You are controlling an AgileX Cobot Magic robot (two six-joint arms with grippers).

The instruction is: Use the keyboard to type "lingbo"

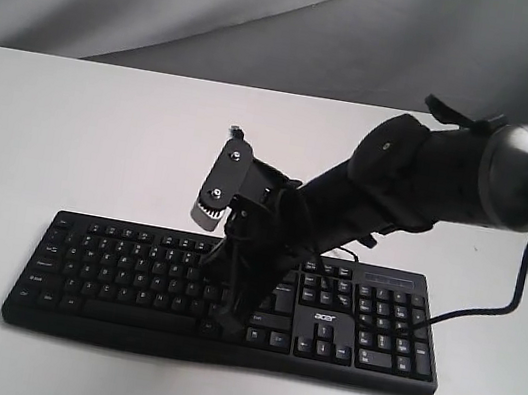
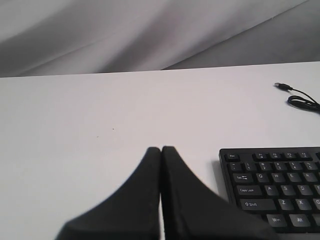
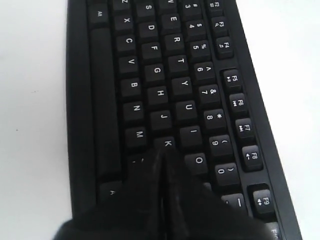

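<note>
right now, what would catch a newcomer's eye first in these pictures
The bulky black right arm reaches across the keyboard, with the right gripper shut and pointing at the keys next to the K key. The left gripper, also shut, hangs off the corner by the Esc key, over the white table.

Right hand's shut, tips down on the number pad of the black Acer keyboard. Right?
Not the number pad. The shut right hand has its tips over the letter keys, just by the K key of the wide black Acer keyboard. The right wrist view shows it.
</note>
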